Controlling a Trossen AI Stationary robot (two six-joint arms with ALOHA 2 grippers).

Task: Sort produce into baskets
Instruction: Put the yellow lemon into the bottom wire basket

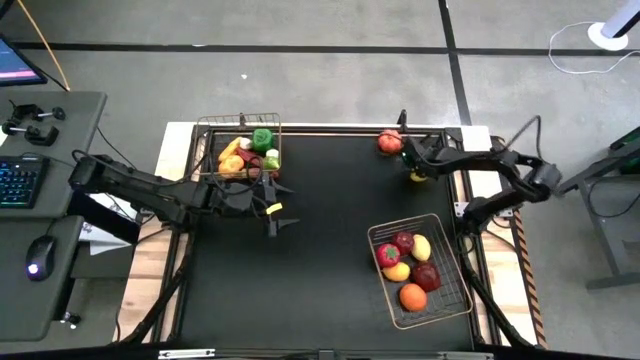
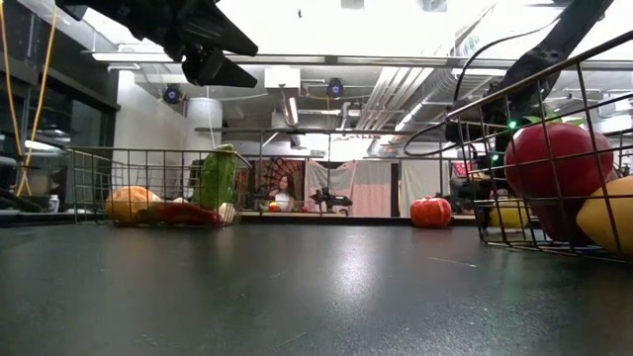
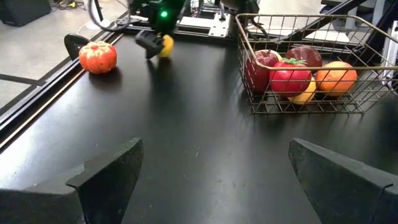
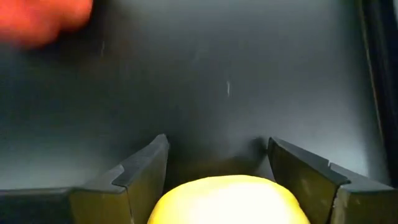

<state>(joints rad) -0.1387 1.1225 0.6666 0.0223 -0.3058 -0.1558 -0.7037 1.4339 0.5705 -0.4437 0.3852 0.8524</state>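
Note:
My right gripper (image 1: 415, 172) is at the far right of the table, shut on a yellow lemon (image 4: 227, 199), low over the black tabletop. A red-orange round fruit (image 1: 390, 142) rests on the table just beyond it. My left gripper (image 1: 275, 215) is open and empty above the table, beside the far-left wire basket (image 1: 205, 150), which holds a green pepper (image 1: 262, 138), orange and yellow pieces and dark-red pieces. The near-right wire basket (image 1: 455, 300) holds red apples, lemons and an orange. My right gripper pinches the lemon between its two fingers, one on each of its sides (image 4: 158, 208). The fingers slant down at it from the table's right side. I cannot tell whether the lemon is lifted clear or still touches the table.
The red-orange fruit also shows in the left wrist view (image 3: 98, 57), close to the table's far edge. A wide bare stretch of black table lies between the two baskets. A desk with a keyboard (image 1: 20, 180) and mouse stands left of the table.

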